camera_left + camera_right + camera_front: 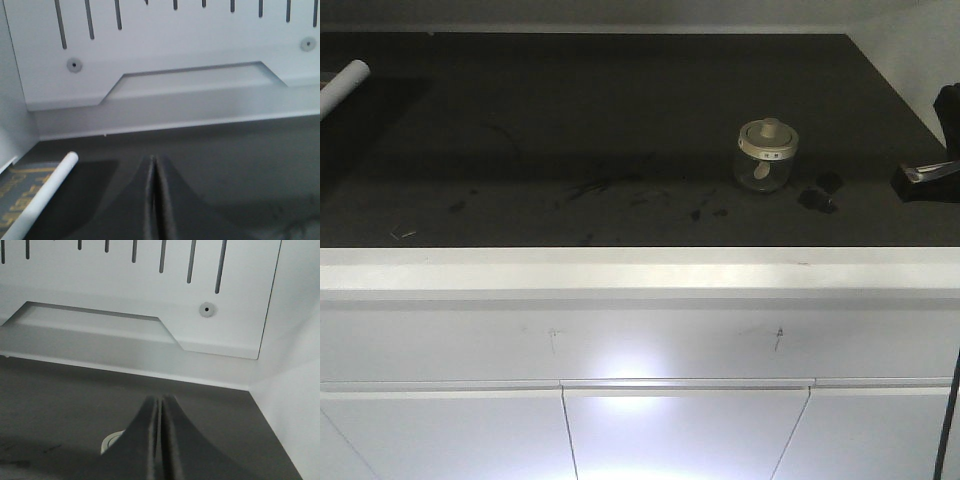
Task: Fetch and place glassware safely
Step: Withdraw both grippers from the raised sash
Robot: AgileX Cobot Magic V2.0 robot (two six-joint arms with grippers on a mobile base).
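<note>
The glassware (767, 155), a squat clear jar with a cream-white knobbed lid, stands upright on the dark countertop (570, 120), right of centre. In the front view my right gripper (920, 177) hovers at the right edge, well right of the jar. The right wrist view shows this gripper (161, 399) shut with nothing in it, and a sliver of the jar's lid (111, 442) peeks out left of the fingers. In the left wrist view my left gripper (154, 159) is shut and empty, over the counter's far left; it is out of the front view.
A white roll (342, 85) lies at the counter's far left, and the same roll (40, 200) rests on a dark mat with gold lettering (20, 185). Small dark bits (818, 192) lie right of the jar. White slotted back wall (150, 285) and side walls enclose the counter.
</note>
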